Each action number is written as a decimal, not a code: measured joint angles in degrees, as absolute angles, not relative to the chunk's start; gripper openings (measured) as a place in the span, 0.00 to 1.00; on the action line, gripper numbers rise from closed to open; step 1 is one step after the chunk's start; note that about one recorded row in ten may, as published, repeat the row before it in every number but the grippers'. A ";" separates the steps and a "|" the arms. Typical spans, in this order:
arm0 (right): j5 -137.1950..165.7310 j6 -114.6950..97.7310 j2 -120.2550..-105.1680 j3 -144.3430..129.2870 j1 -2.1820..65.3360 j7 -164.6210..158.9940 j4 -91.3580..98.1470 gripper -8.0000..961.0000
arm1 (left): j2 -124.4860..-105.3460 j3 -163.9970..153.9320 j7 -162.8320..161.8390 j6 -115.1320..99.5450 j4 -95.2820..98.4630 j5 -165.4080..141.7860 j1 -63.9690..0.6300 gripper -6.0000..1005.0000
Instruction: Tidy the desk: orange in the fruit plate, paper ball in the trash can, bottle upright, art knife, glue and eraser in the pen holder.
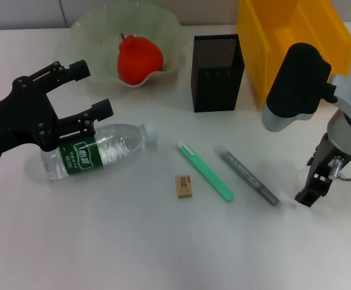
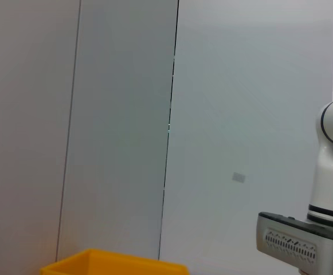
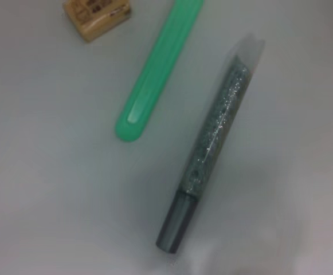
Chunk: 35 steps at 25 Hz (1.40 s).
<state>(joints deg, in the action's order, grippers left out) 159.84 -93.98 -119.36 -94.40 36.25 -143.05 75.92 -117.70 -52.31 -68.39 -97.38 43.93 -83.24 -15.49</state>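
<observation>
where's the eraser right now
In the head view the eraser lies flat on the desk near the middle, just left of the green art knife and right of the toppled bottle; neither hand touches it.

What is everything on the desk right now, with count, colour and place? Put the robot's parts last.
Fruit plate: 1, pale translucent green, far left of the desk.
Orange: 1, orange-red, inside the fruit plate.
Pen holder: 1, black mesh, far centre, upright.
Bin: 1, yellow, far right.
Bottle: 1, clear with green label, lying on its side, left.
Eraser: 1, tan, centre, near side.
Art knife: 1, green, centre, flat on the desk.
Glue: 1, grey glitter pen, right of the art knife.
Left hand: black, open, over the bottle's base end.
Right hand: black, low near the glue's grey tip; open or shut unclear.
</observation>
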 joint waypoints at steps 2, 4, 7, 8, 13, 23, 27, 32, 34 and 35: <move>159.87 -93.49 -119.36 -94.41 36.61 -143.39 74.98 0.77 | -117.66 -52.30 -68.38 -97.38 43.93 -83.24 -15.36 0.84; 159.89 -93.51 -119.36 -94.43 36.91 -143.48 74.39 0.76 | -117.58 -52.29 -68.37 -97.38 43.94 -83.24 -15.26 0.84; 159.92 -93.90 -119.36 -94.43 37.00 -143.47 74.39 0.75 | -117.52 -52.29 -68.37 -97.38 43.93 -83.24 -15.14 0.84; 159.92 -94.19 -119.36 -94.29 37.00 -143.48 74.67 0.75 | -117.51 -52.29 -68.37 -97.38 43.91 -83.23 -15.09 0.84; 159.69 -98.01 -119.29 -91.11 36.05 -143.38 80.47 0.54 | -117.20 -52.23 -68.05 -97.39 42.76 -83.22 -15.03 0.84; 162.48 -90.30 -119.14 -76.20 33.16 -138.83 93.60 0.54 | -117.17 -52.20 -67.56 -97.46 42.27 -83.22 -14.06 0.84; 162.53 -76.92 -119.36 -75.66 30.41 -138.14 91.55 0.55 | -117.17 -52.21 -67.19 -97.76 42.27 -83.23 -13.71 0.84; 162.22 -62.23 -119.34 -76.50 30.34 -137.38 82.22 0.57 | -117.00 -52.20 -67.38 -97.74 42.27 -83.23 -12.71 0.84; 161.55 -57.90 -119.34 -76.88 31.21 -137.02 77.77 0.57 | -116.96 -52.18 -67.50 -97.74 42.27 -83.23 -12.56 0.84; 160.74 -55.14 -119.31 -76.95 31.57 -136.64 75.35 0.58 | -116.92 -52.17 -67.55 -97.75 42.27 -83.23 -12.47 0.84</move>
